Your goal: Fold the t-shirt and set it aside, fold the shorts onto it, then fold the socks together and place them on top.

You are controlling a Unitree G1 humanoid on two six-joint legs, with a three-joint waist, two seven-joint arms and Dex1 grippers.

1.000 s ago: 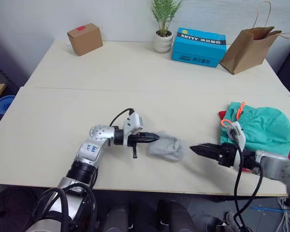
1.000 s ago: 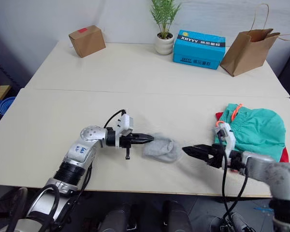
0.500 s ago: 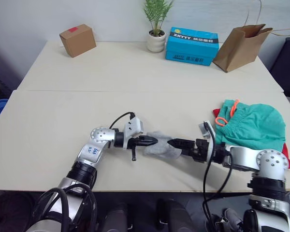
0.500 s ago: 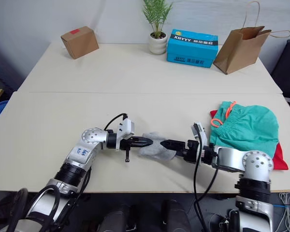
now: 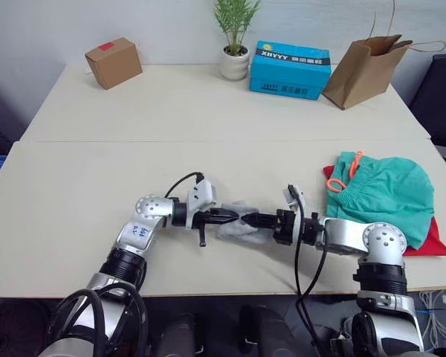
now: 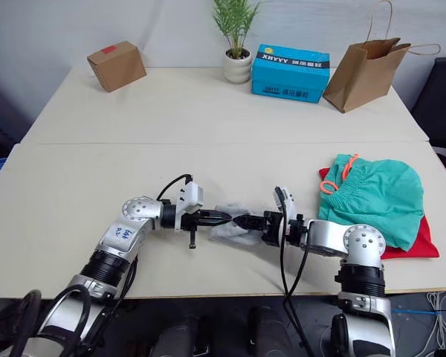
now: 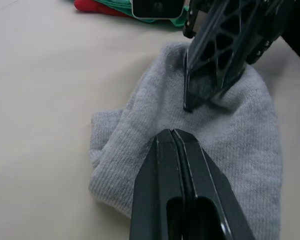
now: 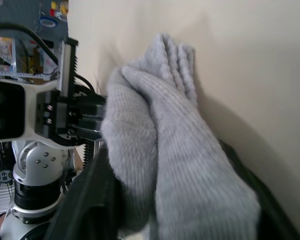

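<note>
The light grey socks (image 5: 236, 227) lie bunched near the table's front edge, between my two grippers. My left gripper (image 5: 233, 216) is shut, its tip pressed onto the socks' left end (image 7: 140, 125). From the right, my right gripper (image 5: 247, 219) is closing on the socks, and grey fabric (image 8: 155, 130) bulges between its two black fingers (image 8: 90, 200). The teal-green shorts (image 5: 383, 190) with an orange drawstring lie folded at the right. They rest on the red t-shirt (image 5: 433, 242), which shows only at its edges.
Along the back of the table (image 5: 97, 186) stand a cardboard box (image 5: 114, 62), a potted plant (image 5: 234, 52), a blue carton (image 5: 290, 59) and a brown paper bag (image 5: 364, 63). A seam crosses the tabletop between them and the clothes.
My right gripper has reached left from beside the shorts to the socks and is closing on them. The left gripper has stayed shut on the socks' left end. The camera has shifted.
</note>
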